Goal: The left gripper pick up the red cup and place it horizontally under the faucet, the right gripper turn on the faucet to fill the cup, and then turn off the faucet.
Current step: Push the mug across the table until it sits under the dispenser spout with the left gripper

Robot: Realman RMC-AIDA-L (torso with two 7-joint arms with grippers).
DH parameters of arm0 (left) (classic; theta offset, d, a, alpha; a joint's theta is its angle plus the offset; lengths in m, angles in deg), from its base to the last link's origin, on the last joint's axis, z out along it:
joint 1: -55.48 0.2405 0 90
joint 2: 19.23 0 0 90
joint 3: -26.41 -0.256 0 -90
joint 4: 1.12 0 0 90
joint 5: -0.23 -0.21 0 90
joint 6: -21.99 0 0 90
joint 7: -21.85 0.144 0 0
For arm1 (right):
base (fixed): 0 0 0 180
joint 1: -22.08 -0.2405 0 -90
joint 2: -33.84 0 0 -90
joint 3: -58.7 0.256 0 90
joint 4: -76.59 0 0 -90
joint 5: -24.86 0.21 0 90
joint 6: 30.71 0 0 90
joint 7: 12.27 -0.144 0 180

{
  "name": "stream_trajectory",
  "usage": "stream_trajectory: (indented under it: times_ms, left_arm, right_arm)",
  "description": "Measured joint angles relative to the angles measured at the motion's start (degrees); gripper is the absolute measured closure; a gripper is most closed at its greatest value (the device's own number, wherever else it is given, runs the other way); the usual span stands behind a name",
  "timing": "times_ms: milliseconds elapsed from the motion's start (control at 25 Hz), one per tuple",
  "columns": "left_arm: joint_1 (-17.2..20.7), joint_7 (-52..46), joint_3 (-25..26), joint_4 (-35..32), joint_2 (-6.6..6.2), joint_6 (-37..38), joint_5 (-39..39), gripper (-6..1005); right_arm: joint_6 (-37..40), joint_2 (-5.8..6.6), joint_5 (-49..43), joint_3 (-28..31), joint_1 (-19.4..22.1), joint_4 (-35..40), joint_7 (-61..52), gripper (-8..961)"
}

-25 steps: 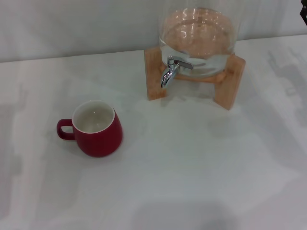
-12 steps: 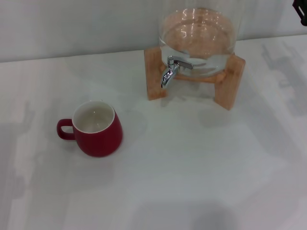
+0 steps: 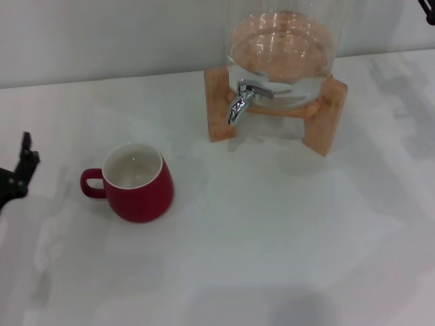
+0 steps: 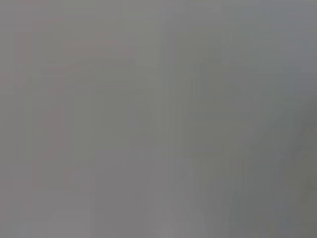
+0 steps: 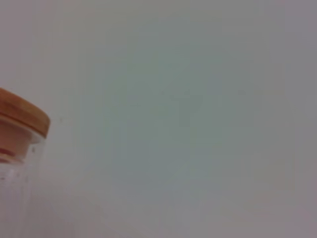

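1. While the red cup (image 3: 138,181) stands upright on the counter (image 3: 272,231), handle turned away from the faucet (image 3: 239,102), nothing of the task shows as done.
2. Left pincer (image 3: 17,173): beyond the cup's handle on the side away from the faucet, apart from the cup; only an edge shows, so I cannot tell whether it is wide or narrow, but it holds nothing.
3. Right pincer (image 3: 429,8): a dark sliver past the glass jar (image 3: 282,47), well apart from the faucet; state cannot be told.
4. Faucet: on the jar in its wooden stand (image 3: 326,115); no stream visible.
5. Outstanding, by judgement: grasp, placing under spout, opening, filling, closing.
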Motion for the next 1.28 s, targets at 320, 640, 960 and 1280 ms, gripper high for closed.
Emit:
stream_trajectory:
  times_ms: [320,640,960,1280]
  left_arm:
    - [2.15,-0.96,-3.76,-1.99,0.07,0.16,0.04,166]
    - [3.70,-2.71,-6.23,-4.34,0.12,0.27,0.32,175]
    - [5.85,-2.76,-6.62,-5.61,0.14,2.13,0.85,184]
    - [6.57,-2.77,-7.92,-5.60,0.20,5.10,1.06,193]
  right_arm:
    - [0.10,0.00,0.00,2.34,0.25,0.06,0.00,321]
    - [0.18,-0.09,0.00,3.28,0.27,-0.21,0.00,321]
    - [0.70,-0.06,0.00,3.32,0.14,0.01,0.00,321]
    - [1.51,0.00,0.00,3.32,-0.12,0.07,0.00,321]
